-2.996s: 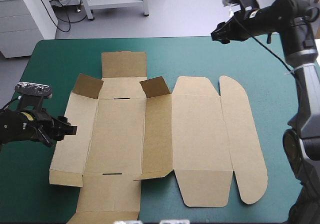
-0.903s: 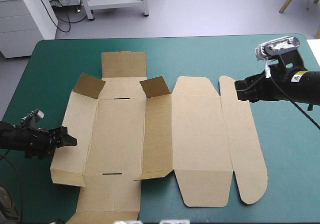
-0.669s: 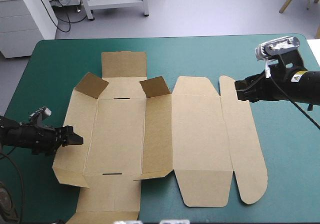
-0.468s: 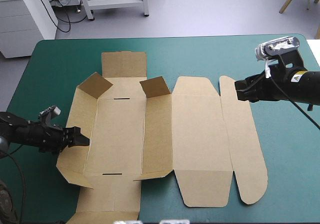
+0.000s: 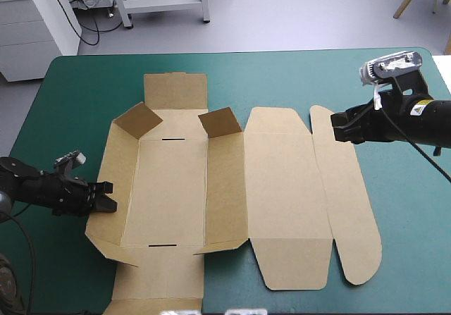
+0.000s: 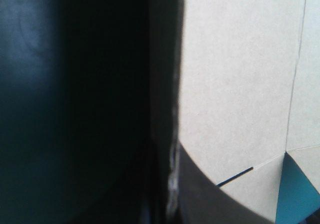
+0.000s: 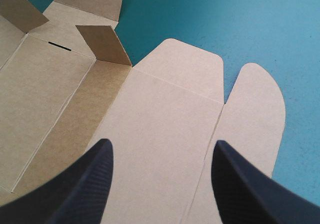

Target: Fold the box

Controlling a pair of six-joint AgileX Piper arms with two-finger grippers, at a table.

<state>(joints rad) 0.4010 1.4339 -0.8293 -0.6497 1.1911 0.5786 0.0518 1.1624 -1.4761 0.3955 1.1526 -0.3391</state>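
Observation:
The brown box (image 5: 225, 188) lies unfolded on the teal-green cover, lid panel and rounded flap to the right. Its left wall (image 5: 106, 181) is tilted up off the cover, and two small far flaps (image 5: 137, 121) stand up. My left gripper (image 5: 107, 204) is low at that wall's outer edge, shut on the board. In the left wrist view the wall's edge runs between the fingers, one black finger (image 6: 210, 199) lying against the box's pale inner face (image 6: 235, 83). My right gripper (image 5: 340, 127) hovers open above the rounded flap (image 7: 250, 108), its fingers wide apart (image 7: 161, 156), holding nothing.
Teal-green cover (image 5: 317, 75) shows beyond the box's far edge and along its right side. The box's near flap (image 5: 155, 294) reaches the table's near edge. The table's left edge is close behind my left arm.
My left gripper slid in at the left wall's edge and shut on it; the wall rose and the whole sheet shifted slightly right. The right gripper, moved earlier, has held still since.

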